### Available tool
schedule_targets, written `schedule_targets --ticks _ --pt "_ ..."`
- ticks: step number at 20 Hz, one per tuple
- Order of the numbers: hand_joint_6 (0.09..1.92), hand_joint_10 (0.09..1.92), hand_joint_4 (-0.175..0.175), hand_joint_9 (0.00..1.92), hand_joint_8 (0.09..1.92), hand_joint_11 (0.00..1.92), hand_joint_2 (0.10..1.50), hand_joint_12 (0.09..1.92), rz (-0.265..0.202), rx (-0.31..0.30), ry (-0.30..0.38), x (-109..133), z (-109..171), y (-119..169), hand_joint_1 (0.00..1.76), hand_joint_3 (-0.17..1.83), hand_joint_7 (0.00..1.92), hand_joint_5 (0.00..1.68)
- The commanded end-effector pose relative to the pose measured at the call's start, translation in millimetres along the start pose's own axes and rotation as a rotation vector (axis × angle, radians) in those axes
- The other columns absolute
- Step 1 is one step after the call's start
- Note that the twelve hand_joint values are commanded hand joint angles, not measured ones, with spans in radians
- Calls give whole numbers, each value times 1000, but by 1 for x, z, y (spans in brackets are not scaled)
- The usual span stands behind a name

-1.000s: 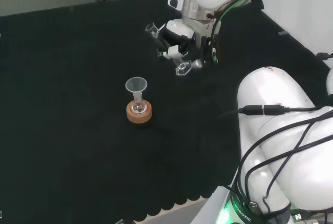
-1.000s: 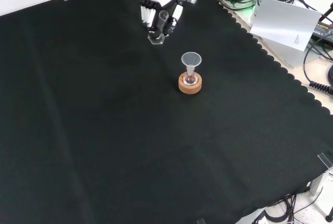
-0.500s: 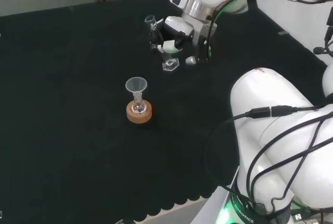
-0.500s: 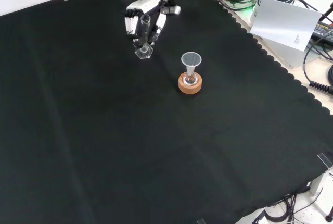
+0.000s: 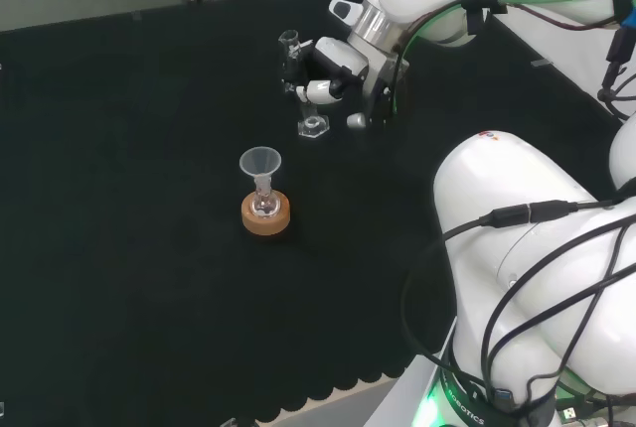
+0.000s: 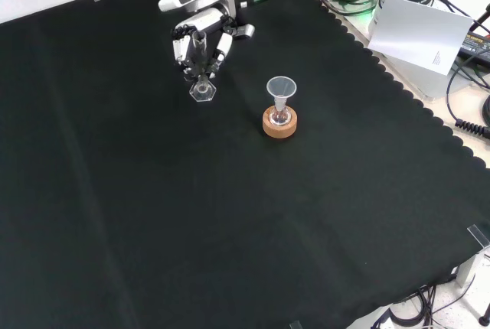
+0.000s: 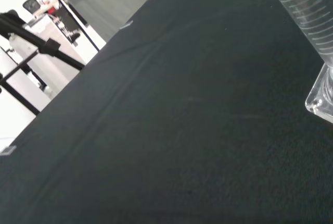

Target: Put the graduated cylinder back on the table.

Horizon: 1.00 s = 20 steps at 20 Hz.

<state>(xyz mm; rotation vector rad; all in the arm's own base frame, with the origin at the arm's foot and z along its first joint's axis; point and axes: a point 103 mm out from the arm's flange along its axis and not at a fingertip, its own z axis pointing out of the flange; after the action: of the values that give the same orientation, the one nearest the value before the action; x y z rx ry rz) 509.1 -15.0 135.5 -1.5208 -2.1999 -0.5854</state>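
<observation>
Black cloth (image 6: 230,222) covers the whole bench, and the cork ring (image 6: 279,122) with its small flask and clear funnel (image 6: 281,88) serves as the landmark near the middle. In the front view the hand (image 6: 200,34) hangs up and to the left of that ring, its fingers curled round the graduated cylinder (image 6: 201,73), which stands nearly upright with its hexagonal foot (image 5: 313,127) over the cloth; whether the foot actually touches cannot be told.

A second ago the cylinder was tilted, foot raised off the cloth, and the hand sat higher in the front view, less far to the left of the ring. Since then hand and cylinder have swung left and lower in that view, and the cylinder has come upright. The ring, flask and funnel have not moved.

Seen from the wrist, the cylinder's ribbed wall (image 7: 307,5) and foot stand over bare cloth.

Bare cloth lies beneath the cylinder's foot, with the ring near but clearly apart. The scalloped cloth edge (image 6: 360,38) runs well beyond the ring on its right in the front view.
</observation>
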Motion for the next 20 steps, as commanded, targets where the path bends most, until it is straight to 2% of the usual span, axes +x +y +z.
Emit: schedule_targets --ticks 1,10,20 --pt "1184 87 -175 1323 360 1196 1180 753 8 -32 56 -21 14 14 1129 1 1126 870" --pt "1186 87 -175 1316 363 1188 1181 757 34 -65 67 -40 24 23 1128 1 1112 868" --pt "1189 87 -175 1315 370 1180 1182 760 56 -62 94 -48 30 32 1128 2 1105 866"
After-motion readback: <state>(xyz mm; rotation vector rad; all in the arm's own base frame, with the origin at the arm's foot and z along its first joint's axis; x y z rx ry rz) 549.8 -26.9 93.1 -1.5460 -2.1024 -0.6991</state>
